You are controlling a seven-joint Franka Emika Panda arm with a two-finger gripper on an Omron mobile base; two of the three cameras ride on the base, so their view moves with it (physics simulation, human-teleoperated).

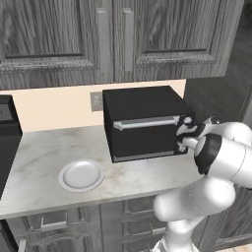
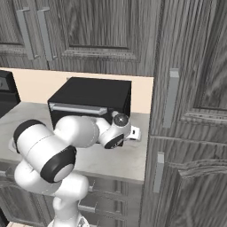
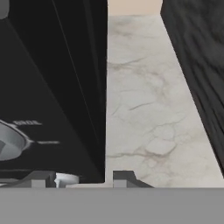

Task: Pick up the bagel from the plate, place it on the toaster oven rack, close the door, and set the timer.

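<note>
The black toaster oven [image 1: 142,106] stands on the counter with its door [image 1: 145,140] shut and the silver bar handle [image 1: 145,123] across the top. The bagel and the toaster oven rack are hidden. The white plate [image 1: 81,175] lies bare to the oven's front left. My gripper [image 1: 183,136] is pressed up to the right end of the oven's front. In the hand view the gripper [image 3: 83,178] has its fingertips [image 3: 41,178] partly apart, with a small silver knob [image 3: 66,178] between them beside the left tip. A larger silver dial [image 3: 8,144] sits above it.
A tall dark wood cabinet [image 1: 216,98] walls the counter just right of the oven, leaving a narrow marble strip [image 3: 144,109]. Another black appliance [image 1: 7,138] stands at the far left. Upper cabinets [image 1: 113,34] hang overhead. My arm's elbow [image 2: 48,146] juts out over the counter edge.
</note>
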